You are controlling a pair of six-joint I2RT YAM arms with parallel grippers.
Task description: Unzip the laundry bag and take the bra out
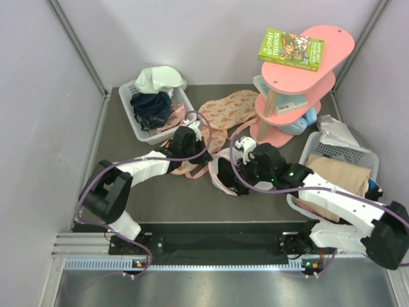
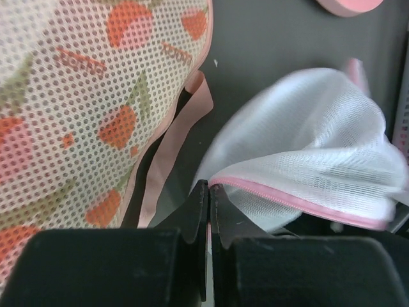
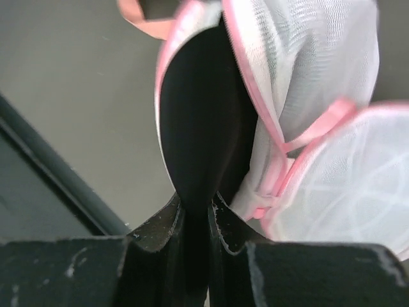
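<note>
The round white mesh laundry bag [image 2: 307, 147] is anchored, pinched in the left gripper [image 2: 209, 198], so the small black bra [image 3: 198, 115], clamped in the right gripper [image 3: 195, 208], can be drawn out.

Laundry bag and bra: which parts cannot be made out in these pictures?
Top view: laundry bag mostly hidden under the right arm.
Left wrist view: its right side is blurred and cut off by the frame edge.
Right wrist view: bra, lower end hidden inside the right gripper.
</note>
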